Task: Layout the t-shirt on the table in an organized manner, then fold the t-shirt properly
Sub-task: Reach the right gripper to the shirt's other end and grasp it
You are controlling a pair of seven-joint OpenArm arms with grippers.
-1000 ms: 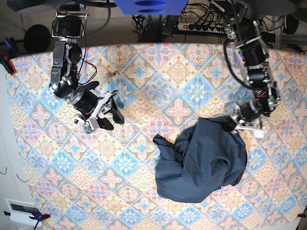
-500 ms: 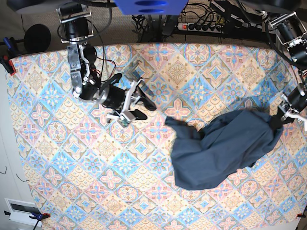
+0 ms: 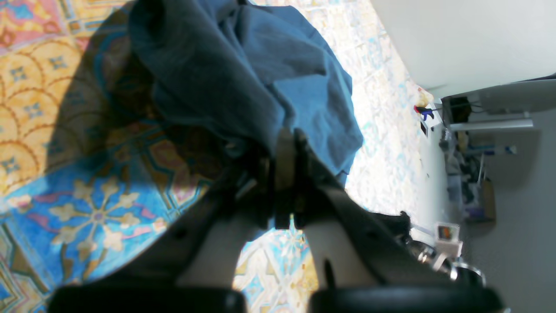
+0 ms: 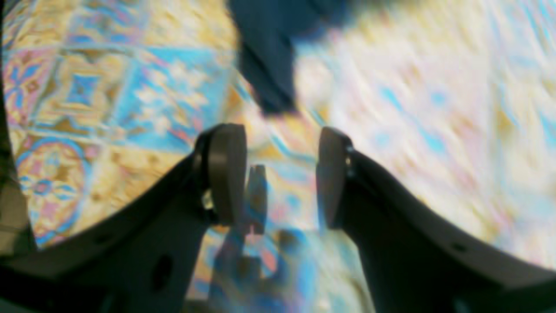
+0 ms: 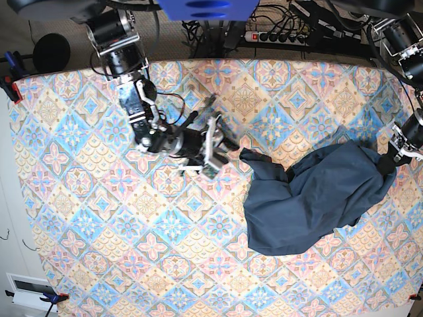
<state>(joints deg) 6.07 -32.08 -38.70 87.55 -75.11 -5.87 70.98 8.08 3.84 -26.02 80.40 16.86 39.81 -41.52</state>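
Note:
The navy t-shirt (image 5: 310, 198) lies bunched and stretched across the right half of the table (image 5: 99, 218). My left gripper (image 5: 391, 162) is shut on the t-shirt's far right edge, near the table's right side. In the left wrist view the cloth (image 3: 243, 78) drapes away from the pinched jaws (image 3: 284, 141). My right gripper (image 5: 221, 146) is open and sits just left of the t-shirt's pointed left tip (image 5: 254, 157). In the blurred right wrist view that tip (image 4: 265, 65) lies ahead of the open gripper (image 4: 278, 171), apart from the fingers (image 4: 226, 174).
A power strip (image 5: 277, 36) and cables lie behind the table's back edge. A black round object (image 5: 49, 53) and a red clamp (image 5: 10, 86) sit at the far left. A white box (image 5: 30, 290) is at the lower left corner.
The right arm has swung rightward across the table to the t-shirt's left tip. The left gripper has dragged the t-shirt toward the right edge, stretching it out longer.

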